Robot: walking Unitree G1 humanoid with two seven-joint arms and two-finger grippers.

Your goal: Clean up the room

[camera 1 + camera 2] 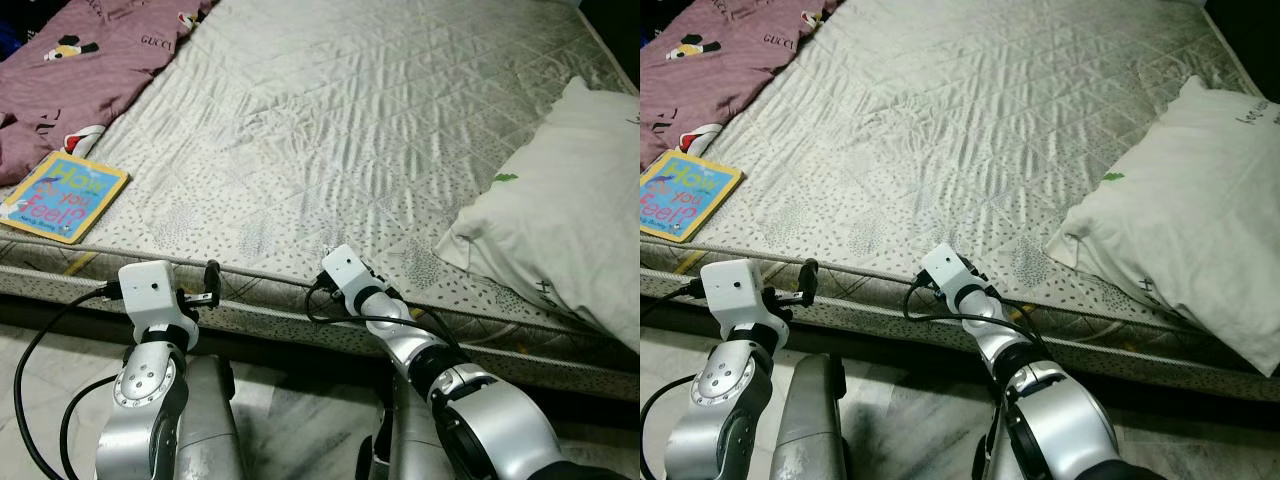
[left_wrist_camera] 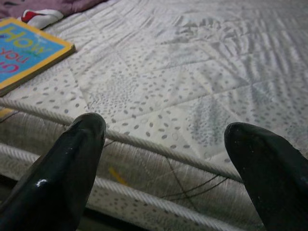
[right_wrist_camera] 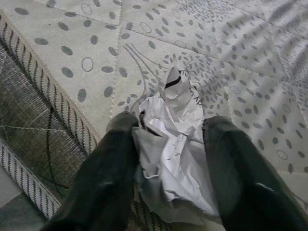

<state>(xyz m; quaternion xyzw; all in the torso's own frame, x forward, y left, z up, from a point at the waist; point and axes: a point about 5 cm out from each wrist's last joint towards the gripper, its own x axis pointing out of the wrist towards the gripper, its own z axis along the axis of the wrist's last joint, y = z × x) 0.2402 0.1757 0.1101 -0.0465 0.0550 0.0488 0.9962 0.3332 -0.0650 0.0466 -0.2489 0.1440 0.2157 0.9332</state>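
Pinching a crumpled paper [image 3: 174, 159] at the mattress [image 1: 330, 130] edge, the right gripper [image 3: 168, 163] has 2 fingers closed on it; thin, loose folds could slip free if squeezed lightly. Paper is white with black print. The left gripper [image 2: 163, 154] hangs open, empty.

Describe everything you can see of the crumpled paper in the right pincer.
The crumpled paper is a white, creased wad with small black printed marks and one pointed corner sticking up. The right pincer is shut on it, one black finger on each side. It sits just above the dotted quilted mattress, near the piped edge.
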